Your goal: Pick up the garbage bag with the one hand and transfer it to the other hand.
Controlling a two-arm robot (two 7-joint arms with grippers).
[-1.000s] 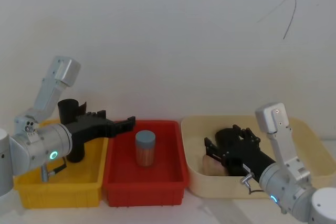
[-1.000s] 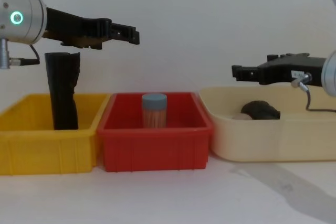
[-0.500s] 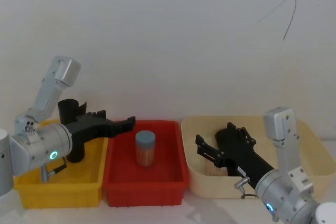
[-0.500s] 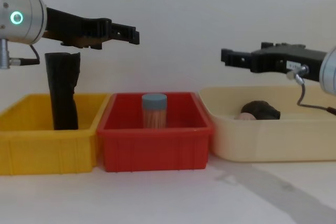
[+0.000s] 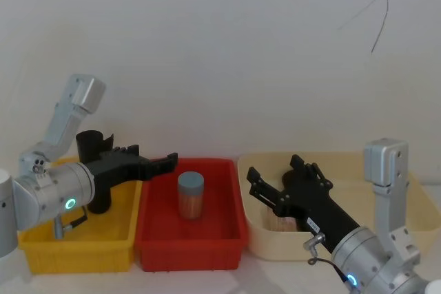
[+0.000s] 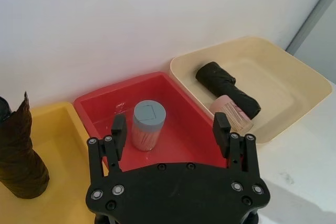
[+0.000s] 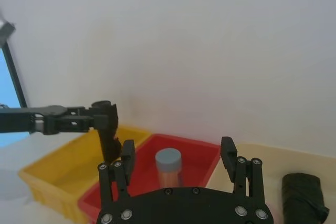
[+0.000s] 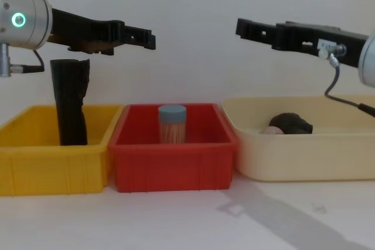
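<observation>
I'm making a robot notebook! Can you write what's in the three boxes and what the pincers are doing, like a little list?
yellow bin: upright black roll with ragged top
red bin: jar with grey lid
cream bin: garbage bag lying down, beside a pink jar
left pincer: open, empty, above the red bin's left edge
right pincer: open, empty, raised over the cream bin

The left arm's silver cylindrical wrist (image 8: 20, 20) is glowing with a green-cyan ring light, carrying a black two-finger gripper (image 8: 146, 38). The right arm's black two-finger gripper (image 8: 241, 27) is trailing a thin grey cable (image 8: 337, 95).
</observation>
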